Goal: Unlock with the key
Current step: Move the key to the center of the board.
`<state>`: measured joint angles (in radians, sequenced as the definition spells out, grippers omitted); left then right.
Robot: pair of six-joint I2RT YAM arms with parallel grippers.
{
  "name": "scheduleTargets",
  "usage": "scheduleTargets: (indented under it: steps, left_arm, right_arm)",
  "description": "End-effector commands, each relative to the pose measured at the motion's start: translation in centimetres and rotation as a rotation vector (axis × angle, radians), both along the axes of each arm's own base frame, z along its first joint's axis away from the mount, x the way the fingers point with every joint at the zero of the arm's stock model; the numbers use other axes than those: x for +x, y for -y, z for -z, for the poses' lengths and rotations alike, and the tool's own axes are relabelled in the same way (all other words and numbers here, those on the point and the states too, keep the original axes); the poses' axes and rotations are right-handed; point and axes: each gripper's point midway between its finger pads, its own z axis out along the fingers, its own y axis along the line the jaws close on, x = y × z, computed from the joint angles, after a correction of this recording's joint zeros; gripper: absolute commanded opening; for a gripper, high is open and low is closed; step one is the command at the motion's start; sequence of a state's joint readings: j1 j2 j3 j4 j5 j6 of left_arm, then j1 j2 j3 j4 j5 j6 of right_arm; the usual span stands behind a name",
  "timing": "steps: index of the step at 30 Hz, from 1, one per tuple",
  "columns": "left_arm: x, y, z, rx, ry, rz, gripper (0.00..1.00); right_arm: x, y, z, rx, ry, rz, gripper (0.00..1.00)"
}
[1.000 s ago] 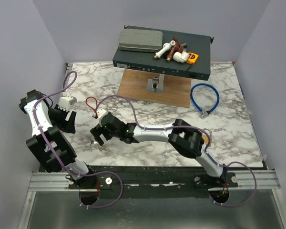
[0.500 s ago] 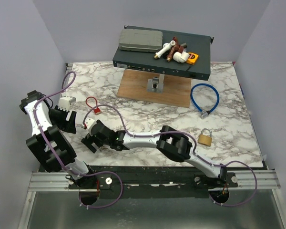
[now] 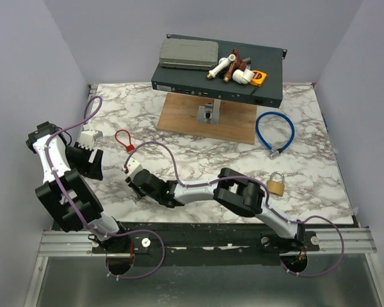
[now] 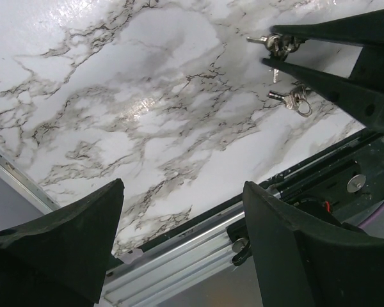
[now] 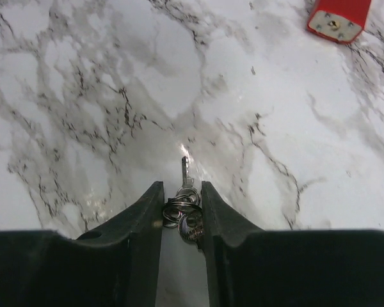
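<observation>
Since the right gripper (image 5: 181,187) pinches only the loose rings of the key bunch (image 5: 181,211) lying on the marble table (image 3: 198,144), well apart from the brass padlock (image 3: 275,184), the key may swivel or slip when lifted, while the left gripper (image 4: 182,188) gapes empty.

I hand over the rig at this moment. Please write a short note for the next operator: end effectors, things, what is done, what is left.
Left end effector: open, empty, above the table at its left side.
Right end effector: shut on the bunch of keys, low at the table, left of centre.
Brass padlock: lies on the right side, apart from the keys.
Done: keys gripped.
Left: bring a key to the padlock, insert, turn.
</observation>
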<state>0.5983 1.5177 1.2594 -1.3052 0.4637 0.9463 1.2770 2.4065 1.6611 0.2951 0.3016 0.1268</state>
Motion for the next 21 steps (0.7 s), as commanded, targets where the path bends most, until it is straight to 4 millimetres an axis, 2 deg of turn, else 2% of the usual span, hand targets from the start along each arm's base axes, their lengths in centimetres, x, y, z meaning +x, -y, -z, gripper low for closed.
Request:
scheduleTargets:
  steps: [1,6,11,19,21]
  left_arm:
    - [-0.3,0.8,-0.6,-0.019,0.032,0.017,0.75]
    - [-0.4,0.8,-0.8,-0.016,0.038,0.024,0.75]
    - [-0.4,1.1,-0.8,-0.03,0.036,0.029,0.74]
    - [-0.4,1.5,-0.6,-0.04,0.033,0.051,0.74]
    - [-0.2,1.7,-0.7,-0.042,0.035,0.058,0.75]
  right_arm:
    - [-0.8,4.1,2.3,-0.092,-0.019,0.052,0.29]
    - [-0.8,7.3,2.6,-0.11,-0.026,0.121,0.25]
    - [-0.5,11.6,2.8,-0.142,-0.03,0.212,0.23]
    - [-0.5,20.8,3.0,-0.198,-0.055,0.367,0.24]
    - [-0.7,22.3,2.7,-0.205,-0.056,0.387,0.26]
